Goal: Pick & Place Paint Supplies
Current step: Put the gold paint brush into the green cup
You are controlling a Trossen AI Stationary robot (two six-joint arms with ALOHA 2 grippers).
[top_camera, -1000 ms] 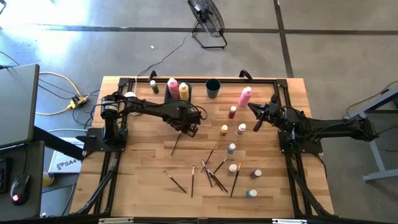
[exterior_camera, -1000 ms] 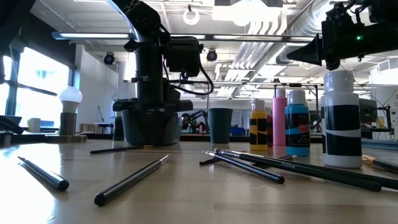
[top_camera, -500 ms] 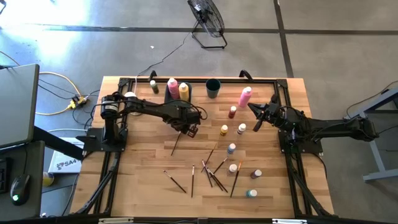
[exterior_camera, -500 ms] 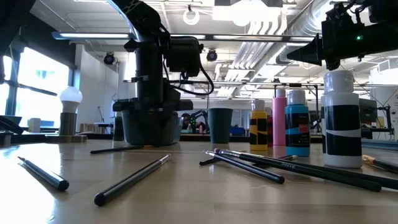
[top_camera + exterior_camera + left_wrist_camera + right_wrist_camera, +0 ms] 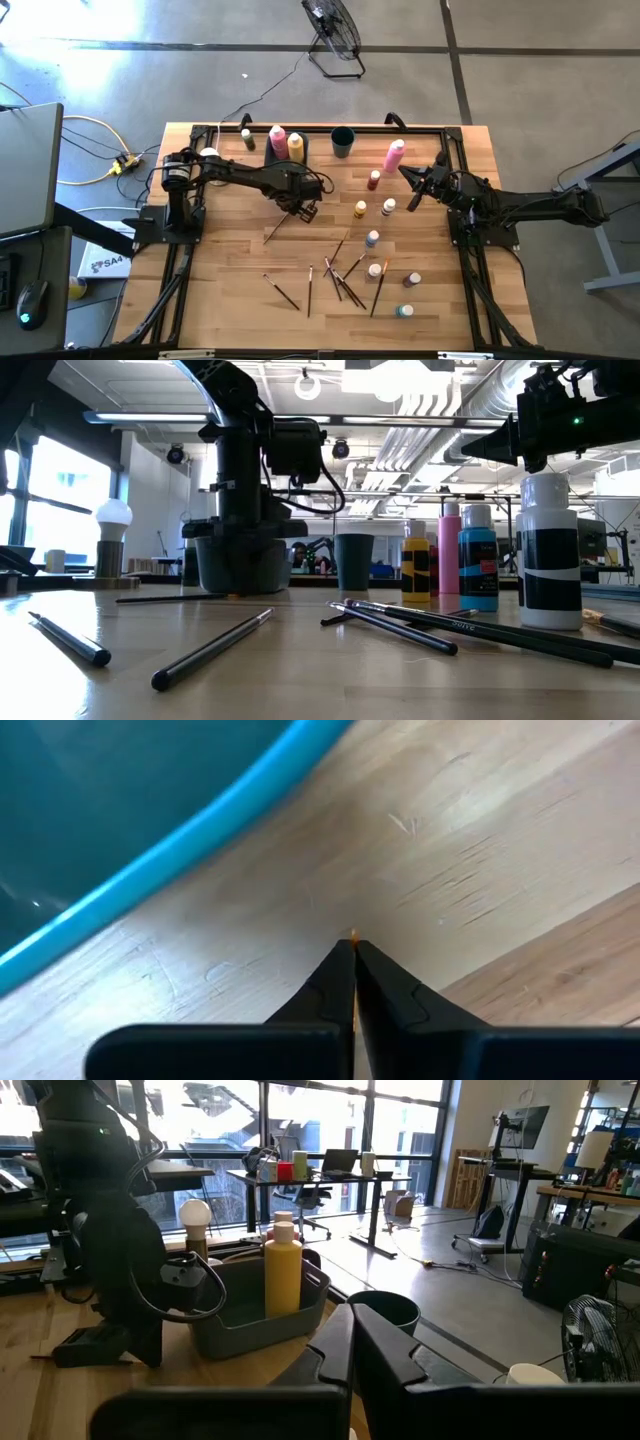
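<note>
Left claw (image 5: 307, 210): down at the table, jaws pinched together on a brush (image 5: 274, 228), handle trailing out beside it.
Right claw (image 5: 410, 186): closed, empty, just beside the pink bottle (image 5: 394, 155).
Other brushes (image 5: 342, 282): well apart from both claws.

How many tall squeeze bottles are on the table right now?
3: a tall pink squeeze bottle and a tall yellow squeeze bottle stand together in the dark bin at the far edge; a second pink bottle stands beside the right gripper. None look hidden.
</note>
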